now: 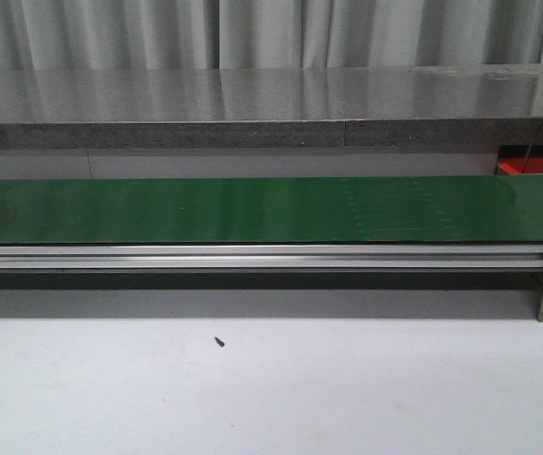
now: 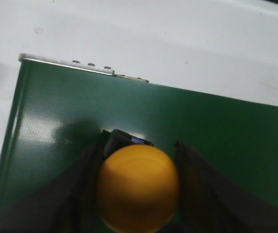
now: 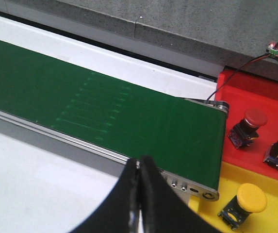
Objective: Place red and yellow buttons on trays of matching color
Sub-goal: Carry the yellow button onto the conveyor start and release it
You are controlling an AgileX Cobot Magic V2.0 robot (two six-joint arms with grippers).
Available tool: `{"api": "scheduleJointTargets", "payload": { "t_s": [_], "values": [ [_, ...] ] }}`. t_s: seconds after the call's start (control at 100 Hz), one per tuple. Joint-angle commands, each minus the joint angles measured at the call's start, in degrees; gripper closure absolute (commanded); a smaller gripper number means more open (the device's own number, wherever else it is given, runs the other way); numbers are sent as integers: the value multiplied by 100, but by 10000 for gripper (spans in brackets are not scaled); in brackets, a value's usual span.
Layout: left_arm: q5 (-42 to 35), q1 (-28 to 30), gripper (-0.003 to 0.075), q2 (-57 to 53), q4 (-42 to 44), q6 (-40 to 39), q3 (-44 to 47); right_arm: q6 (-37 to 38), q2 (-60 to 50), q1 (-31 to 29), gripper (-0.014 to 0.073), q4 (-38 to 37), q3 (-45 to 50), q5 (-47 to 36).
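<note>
The green conveyor belt ran the full width of the front view, bare of buttons there, with the white table in front of it and one small dark screw lying loose on that surface. Past the belt's right end sat the red tray and, just nearer, the yellow tray. Two red buttons already stood on the red tray and one yellow button on the yellow one.

The left gripper pinched a second yellow button, the held yellow button, by its cap over the belt's left end, near the end roller corner. The right gripper hung over the belt's near edge by the right end, its fingers pressed together on nothing.

The main risk seemed to be the grip: the fingers held a rounded, smooth cap, so the button could squirt out or tilt when lifted. The yellow tray also lay at the belt's far end, so a release on the belt depended on the belt carrying the button upright; it could tip or roll off the edge.
</note>
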Motion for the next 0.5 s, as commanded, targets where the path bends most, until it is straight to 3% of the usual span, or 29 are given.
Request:
{"api": "scheduleJointTargets", "payload": {
  "t_s": [0.0, 0.37, 0.49],
  "values": [
    [-315, -71, 658, -303, -51, 21, -10, -25, 9, -14, 662, 54, -158, -366],
    [-349, -71, 650, -293, 360, 21, 346, -25, 9, -14, 662, 54, -158, -366],
    [-369, -71, 545, -293, 360, 21, 372, -25, 9, -14, 662, 54, -158, -366]
  ]
}}
